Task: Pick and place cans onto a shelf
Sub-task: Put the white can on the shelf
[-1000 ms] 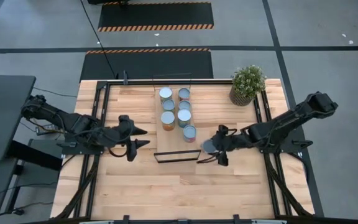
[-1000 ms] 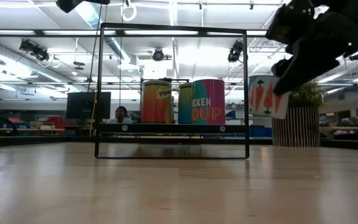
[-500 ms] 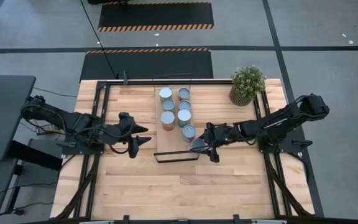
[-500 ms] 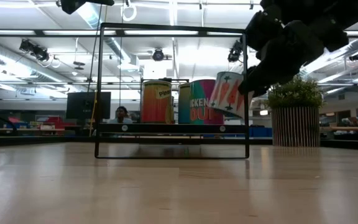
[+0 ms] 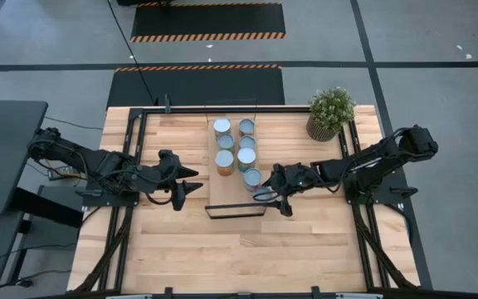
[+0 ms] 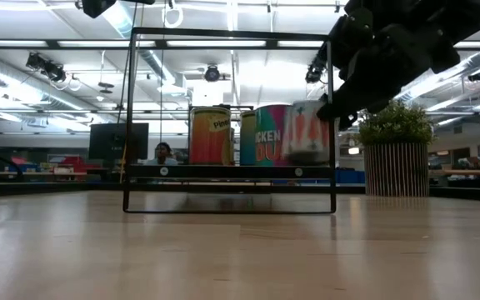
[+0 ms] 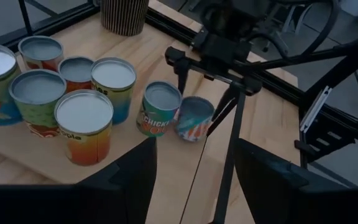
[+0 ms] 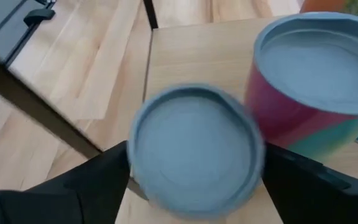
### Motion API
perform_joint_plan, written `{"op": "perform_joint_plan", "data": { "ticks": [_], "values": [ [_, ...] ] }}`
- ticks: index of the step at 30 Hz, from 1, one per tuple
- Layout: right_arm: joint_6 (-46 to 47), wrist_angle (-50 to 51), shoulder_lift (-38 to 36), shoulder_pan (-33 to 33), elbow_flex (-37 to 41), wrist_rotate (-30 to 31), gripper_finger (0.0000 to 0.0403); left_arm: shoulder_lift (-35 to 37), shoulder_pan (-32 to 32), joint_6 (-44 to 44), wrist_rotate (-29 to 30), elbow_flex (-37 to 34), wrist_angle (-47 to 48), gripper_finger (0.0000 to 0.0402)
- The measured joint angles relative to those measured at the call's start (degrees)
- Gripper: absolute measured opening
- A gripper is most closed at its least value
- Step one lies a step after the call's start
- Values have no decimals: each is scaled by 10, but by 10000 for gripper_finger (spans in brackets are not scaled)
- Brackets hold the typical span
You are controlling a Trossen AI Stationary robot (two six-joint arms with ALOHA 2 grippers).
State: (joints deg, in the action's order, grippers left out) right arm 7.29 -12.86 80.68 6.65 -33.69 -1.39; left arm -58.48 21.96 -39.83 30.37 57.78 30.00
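Observation:
The shelf (image 5: 222, 195), a light-wood board with black wire end frames, lies mid-table and carries several upright cans (image 5: 224, 159). My right gripper (image 5: 264, 196) is shut on a white can with red carrots (image 6: 307, 133) at the shelf's near right part, beside a pink and teal soup can (image 7: 160, 111). The held can's grey top fills the right wrist view (image 8: 194, 152). My left gripper (image 5: 191, 183) is open and empty, left of the shelf. My right gripper pinches the carrot can by its side wall just under the top rim (image 8: 137, 163), one finger (image 8: 98, 186) on each side. The fingers come from the table's right, slanting down. The can stands upright with its bottom at the board; whether it rests there I cannot tell.
A potted green plant (image 5: 330, 112) stands at the table's far right corner. The shelf's near wire frame (image 5: 235, 214) stands just in front of the held can. Bare tabletop (image 5: 239, 257) lies toward the near edge.
My right gripper has carried the carrot can toward the table's left, from beside the shelf to over its near right part. The can was tilted on the way, and now stands upright, next to the soup can.

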Motion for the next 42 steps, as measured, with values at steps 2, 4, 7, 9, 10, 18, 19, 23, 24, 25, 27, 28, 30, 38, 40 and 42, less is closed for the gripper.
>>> {"op": "perform_joint_plan", "data": {
  "ticks": [2, 4, 7, 9, 10, 18, 19, 23, 24, 25, 27, 28, 30, 38, 40, 42],
  "values": [
    [-8, 0, 0, -6, 0, 0, 353, 0, 0, 0, 0, 0, 0, 217],
    [-21, 0, 0, -11, 0, 0, 356, 0, 0, 0, 0, 0, 0, 217],
    [-34, 0, 0, -15, 0, 0, 354, 0, 0, 0, -2, 0, 0, 217],
    [-39, 0, 0, -18, 0, 0, 350, 0, 0, 0, -2, 0, 0, 217],
    [-40, 0, 0, -18, 0, 0, 348, 0, 0, 0, -2, 0, 0, 217],
    [-3, 43, -16, -19, 0, 1, 346, 0, 0, 0, -44, 0, 1, 217],
    [1, 61, -22, -19, 0, 2, 346, 0, 0, 0, -54, 0, 1, 217],
    [3, 112, -57, -19, 0, 2, 347, 0, 1, 0, -63, 0, 2, 217],
    [6, 128, -69, -19, 0, 2, 348, 0, 0, 0, -63, 0, 2, 217],
    [8, 148, -81, -19, 0, 3, 349, 0, 0, 0, -63, 0, 2, 217],
    [25, 195, -110, -20, 0, 3, 350, 0, 0, 0, -63, 0, 2, 217],
    [37, 217, -126, -21, 0, 3, 350, 0, 0, 0, -63, 0, 2, 217],
    [80, 268, -158, -24, 0, 9, 350, 0, 0, 0, -63, 0, 2, 217],
    [153, 510, -187, 5, -81, 57, 350, 0, 0, 0, -63, 0, 1, 217],
    [138, 562, -187, 14, -103, 63, 350, 0, 0, 0, -63, 0, 1, 217],
    [113, 613, -187, 18, -111, 63, 350, 0, 0, 0, -63, 0, 0, 217]
  ]
}}
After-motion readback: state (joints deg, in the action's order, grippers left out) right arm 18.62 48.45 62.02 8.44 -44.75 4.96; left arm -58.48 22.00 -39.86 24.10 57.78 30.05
